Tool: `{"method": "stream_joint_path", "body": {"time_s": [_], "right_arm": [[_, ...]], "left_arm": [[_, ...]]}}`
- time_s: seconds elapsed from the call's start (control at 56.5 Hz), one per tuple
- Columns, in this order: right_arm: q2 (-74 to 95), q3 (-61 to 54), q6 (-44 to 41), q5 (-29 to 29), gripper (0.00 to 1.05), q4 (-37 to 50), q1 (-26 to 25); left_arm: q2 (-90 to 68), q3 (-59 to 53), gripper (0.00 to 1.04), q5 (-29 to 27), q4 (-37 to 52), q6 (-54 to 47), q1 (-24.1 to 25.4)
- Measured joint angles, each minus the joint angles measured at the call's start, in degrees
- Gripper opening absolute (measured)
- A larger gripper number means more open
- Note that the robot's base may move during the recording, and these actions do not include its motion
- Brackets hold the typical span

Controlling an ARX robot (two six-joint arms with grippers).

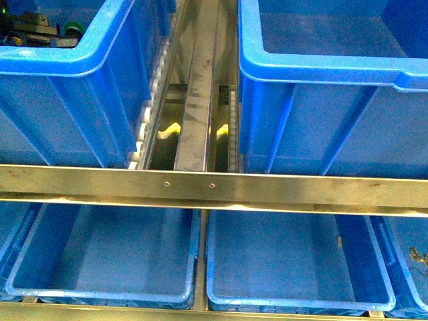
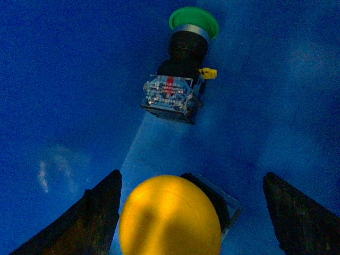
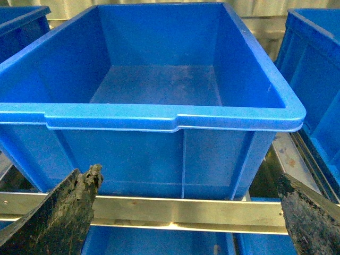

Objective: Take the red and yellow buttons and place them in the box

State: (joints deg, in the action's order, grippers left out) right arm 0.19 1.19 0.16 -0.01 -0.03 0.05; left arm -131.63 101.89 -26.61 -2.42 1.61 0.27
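Note:
In the left wrist view the yellow button (image 2: 170, 218) lies on a blue crate floor, its round yellow cap close to the camera, between the two dark fingers. My left gripper (image 2: 194, 212) is open around it, not touching. A green-capped switch (image 2: 183, 64) lies further off. No red button shows. In the right wrist view my right gripper (image 3: 188, 212) is open and empty, in front of the empty blue box (image 3: 175, 117), level with a metal rail. The box also shows in the front view (image 1: 321, 60) at the upper right. My left gripper partly shows in the front view.
The upper-left crate (image 1: 73, 63) holds several dark switches near its front rim. A metal shelf rail (image 1: 214, 187) crosses the front view. Two blue crates (image 1: 100, 294) (image 1: 294, 294) sit on the lower level. A roller track (image 1: 197, 100) runs between the upper crates.

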Motion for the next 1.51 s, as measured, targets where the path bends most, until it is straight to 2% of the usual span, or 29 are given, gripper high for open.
{"method": "stream_joint_path", "body": {"time_s": [0.053,0.089,0.212,0.425,0.46,0.885,1.239,1.399,1.505], "right_arm": [[0.0,0.0,0.0,0.0,0.99,0.0,0.0],[0.0,0.0,0.0,0.0,0.99,0.0,0.0],[0.0,0.0,0.0,0.0,0.99,0.0,0.0],[0.0,0.0,0.0,0.0,0.99,0.0,0.0],[0.0,0.0,0.0,0.0,0.99,0.0,0.0],[0.0,0.0,0.0,0.0,0.99,0.0,0.0],[0.0,0.0,0.02,0.0,0.99,0.0,0.0],[0.0,0.0,0.0,0.0,0.99,0.0,0.0],[0.0,0.0,0.0,0.0,0.99,0.0,0.0]], "left_arm": [[-0.44,0.11,0.89,0.04,-0.33,-0.04,0.0],[-0.72,0.15,0.88,0.02,-0.37,-0.02,0.0],[-1.55,0.79,0.71,-0.39,-1.38,0.63,0.0],[-1.68,1.49,0.33,-0.66,-1.07,1.2,0.0],[-1.68,1.66,0.29,-0.77,-0.94,1.18,0.0],[-0.59,-0.26,0.26,0.13,2.64,1.22,0.02],[20.57,-17.16,0.26,15.23,22.14,13.46,-0.35],[32.65,-28.52,0.26,25.05,33.27,22.73,0.83],[39.78,-38.34,0.26,31.52,42.34,33.0,3.41]]}}
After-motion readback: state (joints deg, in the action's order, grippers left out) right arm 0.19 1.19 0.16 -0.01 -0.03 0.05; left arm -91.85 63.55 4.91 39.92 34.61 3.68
